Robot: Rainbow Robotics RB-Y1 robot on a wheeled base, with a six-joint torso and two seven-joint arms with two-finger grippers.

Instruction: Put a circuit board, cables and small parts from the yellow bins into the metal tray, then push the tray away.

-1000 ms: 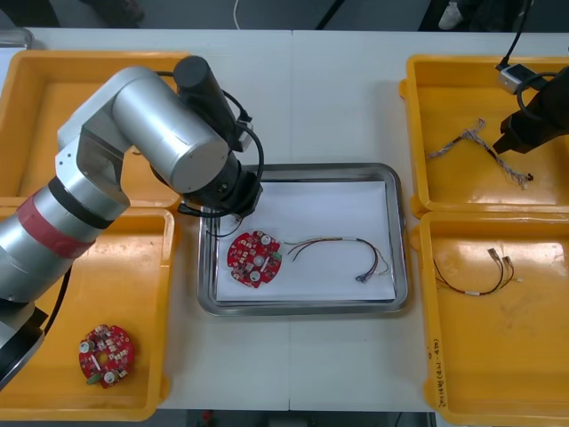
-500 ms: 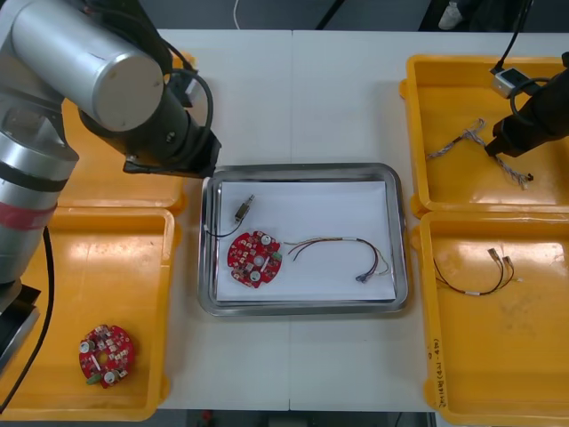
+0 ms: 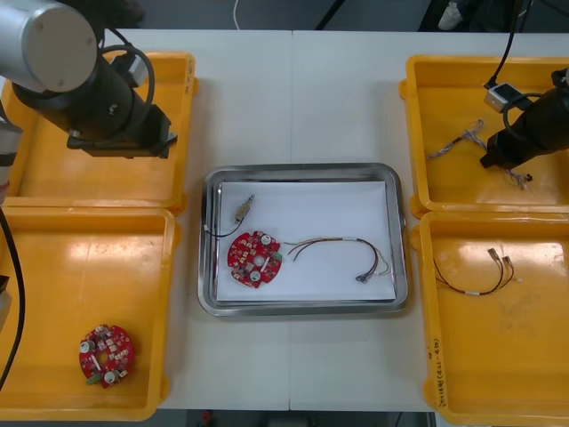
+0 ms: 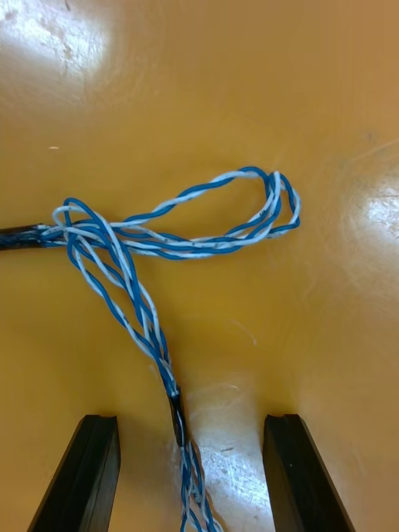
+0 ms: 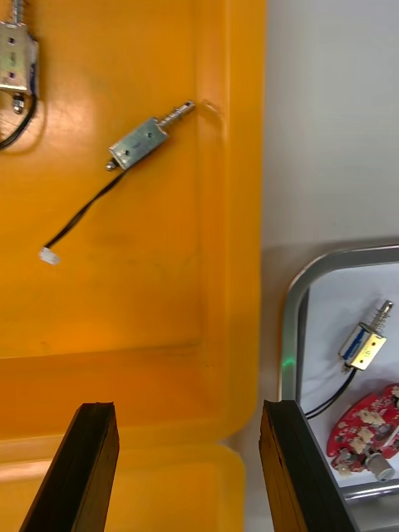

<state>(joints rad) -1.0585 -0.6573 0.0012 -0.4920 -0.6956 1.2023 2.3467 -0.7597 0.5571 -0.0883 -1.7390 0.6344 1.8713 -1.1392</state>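
Straddling the twisted blue-and-white cable (image 4: 179,244), right jaws spread; left jaws spread over yellow bin (image 5: 125,283).

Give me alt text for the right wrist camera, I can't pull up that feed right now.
The right gripper is open, its black fingers on either side of a twisted blue and white cable lying on the floor of a yellow bin. Beyond the fingers the cable spreads into a loose loop.
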